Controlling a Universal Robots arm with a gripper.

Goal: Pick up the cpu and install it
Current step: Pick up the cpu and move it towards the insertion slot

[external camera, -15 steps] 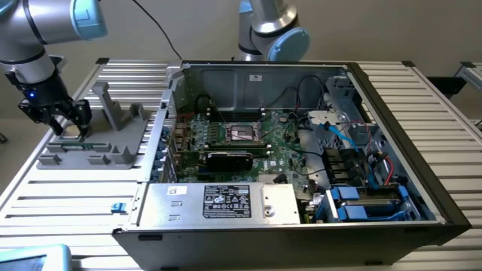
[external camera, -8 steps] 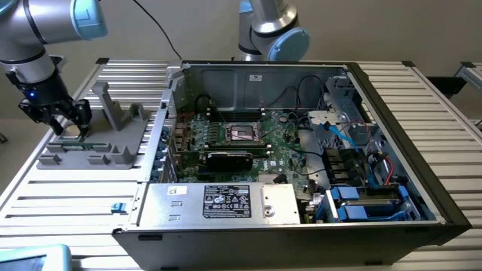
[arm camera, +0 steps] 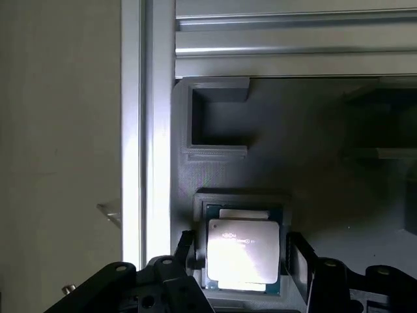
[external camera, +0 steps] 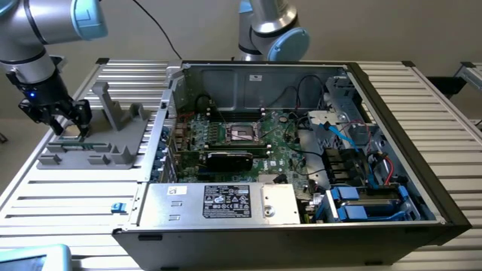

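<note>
The gripper (external camera: 69,129) is down low over the grey holder (external camera: 101,144) at the exterior view's left, jaws spread wide. In the wrist view the gripper (arm camera: 240,249) straddles the cpu (arm camera: 242,255), one jaw on each side of it with a sliver of gap on both. No grip here, nothing held. The cpu lies flat in its square pocket in the holder (arm camera: 215,176), shiny metal top facing up. The holder sits on the slatted counter (external camera: 421,101), just beside the open computer case (external camera: 376,84). Inside the case, the dark socket (external camera: 242,133) with its metal frame sits mid-board, and a black card (external camera: 229,160) lies just in front of it.
</note>
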